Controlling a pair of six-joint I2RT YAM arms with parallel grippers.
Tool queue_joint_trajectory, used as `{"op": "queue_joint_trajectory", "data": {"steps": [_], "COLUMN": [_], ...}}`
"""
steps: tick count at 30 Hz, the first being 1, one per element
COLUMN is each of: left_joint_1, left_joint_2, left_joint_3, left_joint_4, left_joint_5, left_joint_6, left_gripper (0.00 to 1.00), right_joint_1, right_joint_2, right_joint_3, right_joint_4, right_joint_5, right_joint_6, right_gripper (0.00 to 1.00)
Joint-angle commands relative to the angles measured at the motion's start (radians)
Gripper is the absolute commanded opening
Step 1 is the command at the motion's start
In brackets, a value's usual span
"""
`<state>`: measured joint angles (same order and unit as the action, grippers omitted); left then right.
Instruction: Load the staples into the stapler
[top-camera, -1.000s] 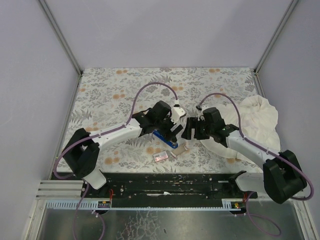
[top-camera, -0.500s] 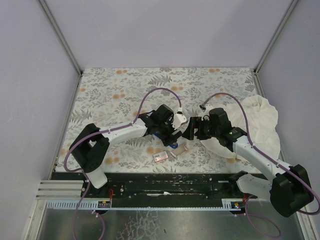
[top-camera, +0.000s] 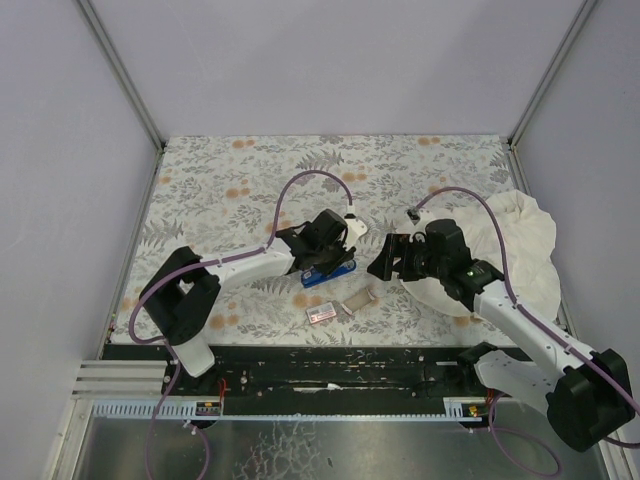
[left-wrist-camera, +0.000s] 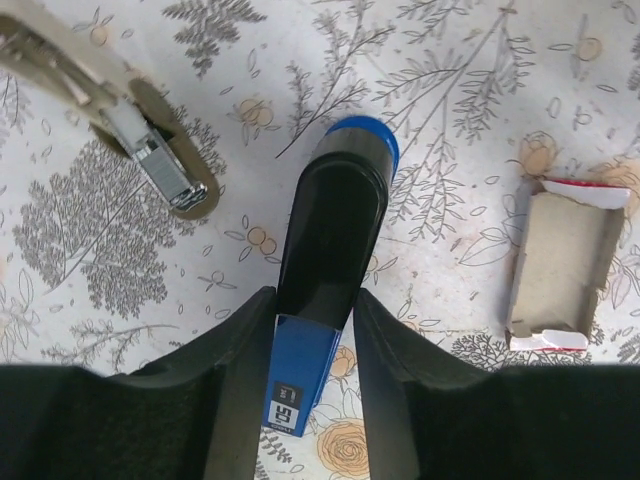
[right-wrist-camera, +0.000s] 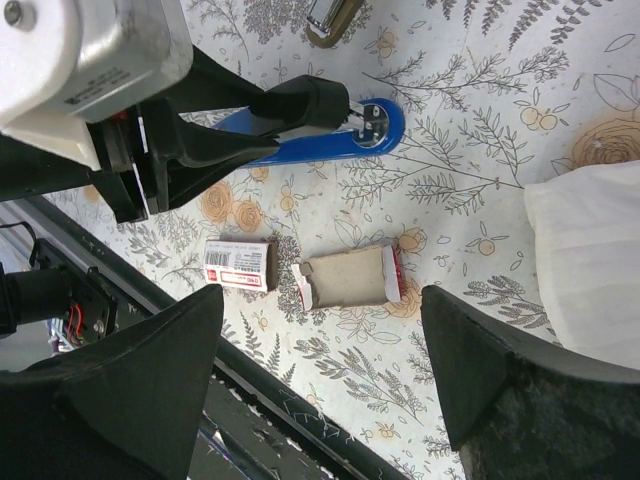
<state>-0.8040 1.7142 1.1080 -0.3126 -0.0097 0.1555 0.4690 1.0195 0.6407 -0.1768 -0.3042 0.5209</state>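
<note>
The blue stapler (top-camera: 328, 273) with its black top lies on the flowered table. My left gripper (top-camera: 338, 262) is partly open around it. In the left wrist view the fingers (left-wrist-camera: 245, 350) are on both sides of the black top, and the blue stapler (left-wrist-camera: 300, 375) points away from the camera. The white staple box (top-camera: 322, 314) with a red label and the open cardboard tray (top-camera: 358, 300) lie just in front of it. My right gripper (top-camera: 380, 265) is open and empty, to the right of the stapler. In the right wrist view the right gripper (right-wrist-camera: 320, 300) is above the tray (right-wrist-camera: 350, 278) and box (right-wrist-camera: 235, 263).
A big white cloth (top-camera: 520, 250) lies at the table's right side, under my right arm. A small metal and tan object (left-wrist-camera: 155, 160) lies left of the stapler's nose. The black rail (top-camera: 330, 365) runs along the near edge.
My right gripper has risen a little, still to the right of the stapler. My left gripper has turned the stapler to a flatter, more sideways line and shifted it slightly left.
</note>
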Motion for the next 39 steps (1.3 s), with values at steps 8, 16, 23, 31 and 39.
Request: {"op": "queue_joint_trajectory", "data": {"steps": [8, 16, 23, 31, 39], "left_joint_1": [0.011, 0.015, 0.014, 0.017, 0.028], "left_joint_2": [-0.067, -0.055, -0.038, -0.073, -0.161], "left_joint_3": [-0.123, -0.154, -0.155, -0.144, -0.151], "left_joint_4": [-0.041, -0.084, -0.088, -0.104, -0.102], "left_joint_5": [-0.105, -0.102, -0.042, 0.027, 0.173], "left_joint_6": [-0.162, -0.198, -0.209, -0.337, -0.540], "left_gripper": [0.65, 0.54, 0.29, 0.00, 0.00], "right_joint_1": [-0.007, -0.007, -0.006, -0.005, 0.009], "right_joint_2": [-0.069, -0.085, -0.054, 0.067, 0.256], "right_joint_3": [-0.016, -0.064, -0.099, -0.169, -0.176], "right_joint_4": [0.028, 0.080, 0.125, 0.366, 0.598], "right_joint_5": [0.018, -0.006, 0.038, -0.037, -0.100], "right_joint_6": [0.049, 0.094, 0.216, 0.424, 0.549], "right_gripper": [0.90, 0.99, 0.99, 0.99, 0.99]}}
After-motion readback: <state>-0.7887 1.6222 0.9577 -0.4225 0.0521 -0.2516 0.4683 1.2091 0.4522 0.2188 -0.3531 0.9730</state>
